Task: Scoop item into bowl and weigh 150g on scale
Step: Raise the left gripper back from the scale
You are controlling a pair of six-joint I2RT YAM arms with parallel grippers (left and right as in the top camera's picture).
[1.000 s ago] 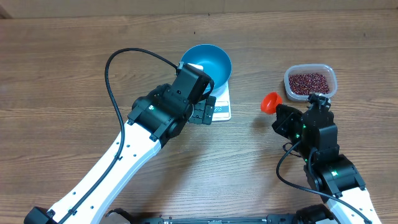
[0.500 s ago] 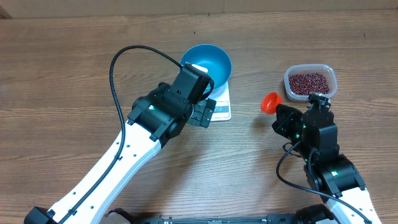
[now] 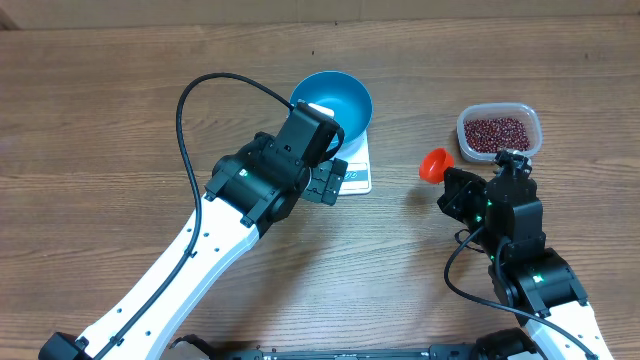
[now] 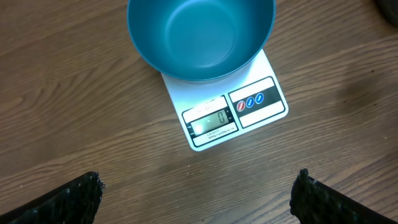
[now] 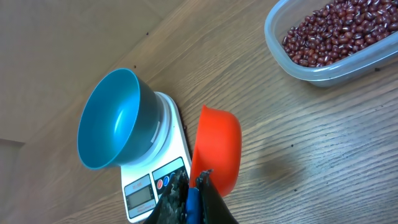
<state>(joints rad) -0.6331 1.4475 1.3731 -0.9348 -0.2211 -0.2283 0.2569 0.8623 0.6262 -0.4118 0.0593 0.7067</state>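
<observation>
A clear tub stands on the wooden table, orange scoop nearby.

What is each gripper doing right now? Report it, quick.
Left gripper: open, holding nothing.
Right gripper: closed, holding the orange scoop.

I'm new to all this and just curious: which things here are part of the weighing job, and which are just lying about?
Part of the job: blue bowl, white scale, red beans, clear tub, orange scoop in the right gripper.
Just there: black cable, wooden table.
</observation>
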